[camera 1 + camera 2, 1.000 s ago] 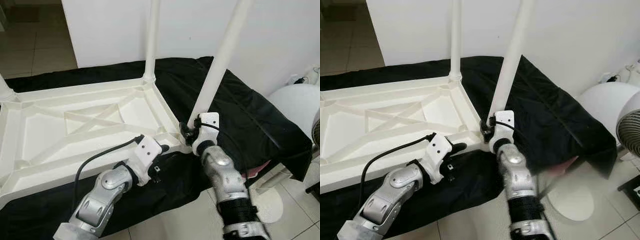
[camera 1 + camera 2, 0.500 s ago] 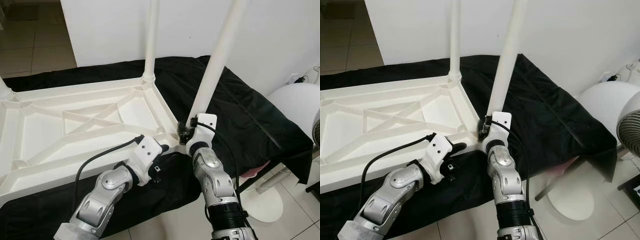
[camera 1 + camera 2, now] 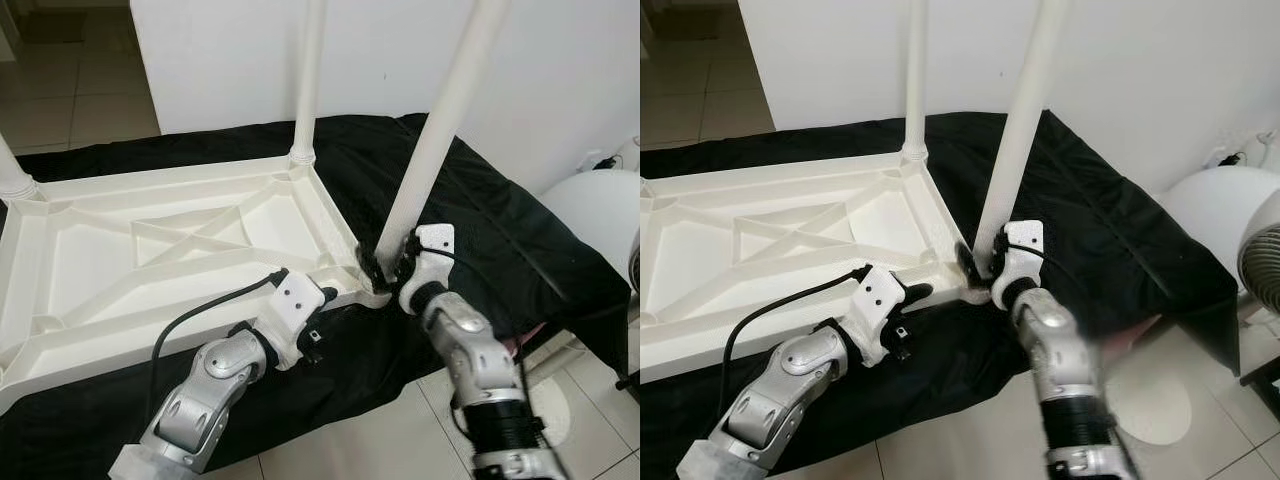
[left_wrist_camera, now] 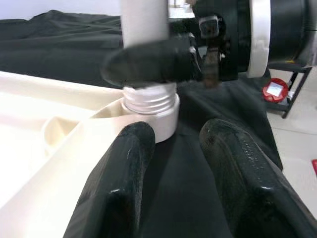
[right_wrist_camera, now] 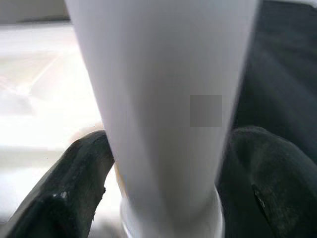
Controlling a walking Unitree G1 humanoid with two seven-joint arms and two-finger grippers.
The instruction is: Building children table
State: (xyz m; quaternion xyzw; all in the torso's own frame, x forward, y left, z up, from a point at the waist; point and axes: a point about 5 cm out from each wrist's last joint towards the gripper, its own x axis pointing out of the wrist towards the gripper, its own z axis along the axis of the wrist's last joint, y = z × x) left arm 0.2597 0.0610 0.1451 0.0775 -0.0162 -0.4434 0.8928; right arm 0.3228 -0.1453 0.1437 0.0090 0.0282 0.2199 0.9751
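R claw (image 3: 388, 268) is open round the base of the near white plastic tube leg (image 3: 440, 125), one black finger each side of it, right where the leg meets its threaded collar at the near right corner of the upside-down white plastic children table (image 3: 180, 250). In the R wrist view the leg (image 5: 163, 99) sits between the 2 fingers (image 5: 74, 188), with a gap between it and the right-hand one. This leg tilts slightly, top leaning to the right.

L claw (image 3: 322, 300) sits just beside that same corner, low, over the black cloth (image 3: 500, 230), w/ its 2 fingers (image 4: 124, 173) apart and gripping nothing; in the L wrist view they point at the collar (image 4: 151, 101) and leg base, w/ the R claw's finger wrapped across the leg above the collar.

Table lies top-down on the black cloth, ribbed underside up w/ an X-shaped brace in the middle. Legs counted: 3 in view — the near one, a 2nd upright at the far right corner (image 3: 308, 80), and the base of a 3rd at the far left corner (image 3: 12, 175). Near left corner is cut off by the frame edge.

Cloth drapes over a low surface and hangs down at the right. Beyond it: white wall (image 3: 220, 60), beige tiled floor (image 3: 70, 100), a white rounded object (image 3: 600, 215) at far right.
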